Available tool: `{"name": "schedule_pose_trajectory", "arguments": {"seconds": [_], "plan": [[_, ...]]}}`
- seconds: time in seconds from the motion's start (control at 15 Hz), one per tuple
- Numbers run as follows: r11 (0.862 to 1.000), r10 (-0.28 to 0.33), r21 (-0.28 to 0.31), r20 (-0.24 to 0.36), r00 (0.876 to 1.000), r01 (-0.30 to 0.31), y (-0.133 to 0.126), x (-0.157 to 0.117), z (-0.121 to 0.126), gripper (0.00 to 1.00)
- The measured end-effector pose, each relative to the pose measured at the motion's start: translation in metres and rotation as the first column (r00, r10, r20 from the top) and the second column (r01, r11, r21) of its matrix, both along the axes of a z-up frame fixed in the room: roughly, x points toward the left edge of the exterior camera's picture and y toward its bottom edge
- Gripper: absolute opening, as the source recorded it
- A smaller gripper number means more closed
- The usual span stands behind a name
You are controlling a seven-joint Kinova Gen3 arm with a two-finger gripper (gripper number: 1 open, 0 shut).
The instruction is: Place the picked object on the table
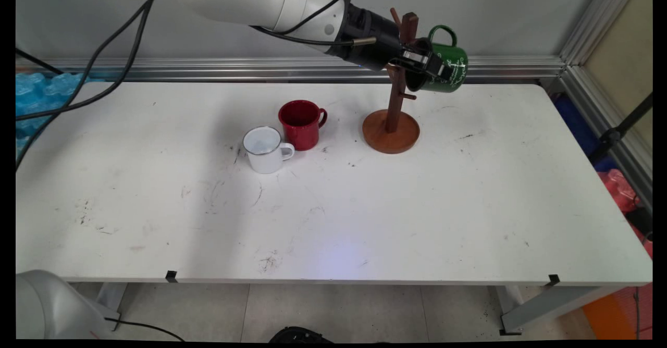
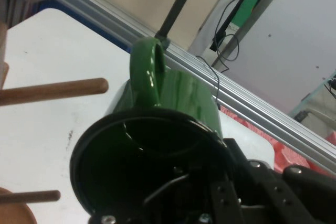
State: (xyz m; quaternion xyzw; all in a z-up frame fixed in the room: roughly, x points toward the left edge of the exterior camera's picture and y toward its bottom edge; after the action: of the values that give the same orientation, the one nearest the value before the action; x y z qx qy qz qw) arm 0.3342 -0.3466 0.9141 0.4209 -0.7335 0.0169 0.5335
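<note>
My gripper [image 1: 435, 67] is shut on the rim of a green enamel mug [image 1: 449, 69], held in the air and tipped on its side, handle upward, just right of the wooden mug tree [image 1: 392, 121]. In the hand view the green mug [image 2: 173, 114] fills the middle, its dark mouth toward the camera and its handle [image 2: 147, 72] pointing up. Two wooden pegs [image 2: 58, 91] of the tree reach in from the left, the upper one ending close to the handle. A red mug [image 1: 301, 124] and a white mug [image 1: 266, 149] stand side by side on the table left of the tree.
The tree's round base [image 1: 391, 132] sits on the white table [image 1: 333, 223] near its back middle. An aluminium rail [image 1: 260, 69] runs along the wall behind. Blue bubble wrap [image 1: 36, 98] lies at far left, red and blue items [image 1: 620, 186] beyond the right edge.
</note>
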Motion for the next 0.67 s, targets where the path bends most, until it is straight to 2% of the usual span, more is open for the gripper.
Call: {"name": "schedule_pose_trajectory", "arguments": {"seconds": [0.33, 0.67], "plan": [[1.000, 0.007, 0.027, 0.047, 0.999, -0.009, 0.016, 0.008, 0.012, 0.00], [0.996, 0.027, 0.078, 0.109, 0.994, -0.036, 0.035, 0.023, 0.021, 0.00]]}}
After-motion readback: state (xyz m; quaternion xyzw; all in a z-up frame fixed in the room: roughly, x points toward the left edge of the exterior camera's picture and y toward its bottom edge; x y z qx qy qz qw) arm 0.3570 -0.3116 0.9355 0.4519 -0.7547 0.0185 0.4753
